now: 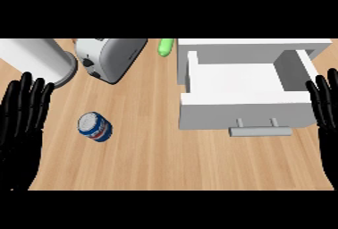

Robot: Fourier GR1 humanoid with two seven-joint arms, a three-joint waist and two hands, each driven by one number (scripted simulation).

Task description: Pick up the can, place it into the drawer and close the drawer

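Observation:
A blue can (pixel 95 126) with a silver top and a red and white label stands upright on the wooden counter, left of centre. The white drawer (pixel 246 115) is pulled out at the right, its inside bare, with a grey handle (pixel 259 131) on its front. My left hand (pixel 21 120) rests open at the left edge, fingers up, a little left of the can and apart from it. At the right edge my right hand (pixel 325 103) is open too, fingers up, beside the drawer's right wall.
A silver toaster (pixel 109 58) sits at the back, left of the drawer. A white and grey cylinder (pixel 40 60) stands in the back left corner. A green object (pixel 165 47) lies just left of the drawer's cabinet. Bare wood stretches between can and drawer.

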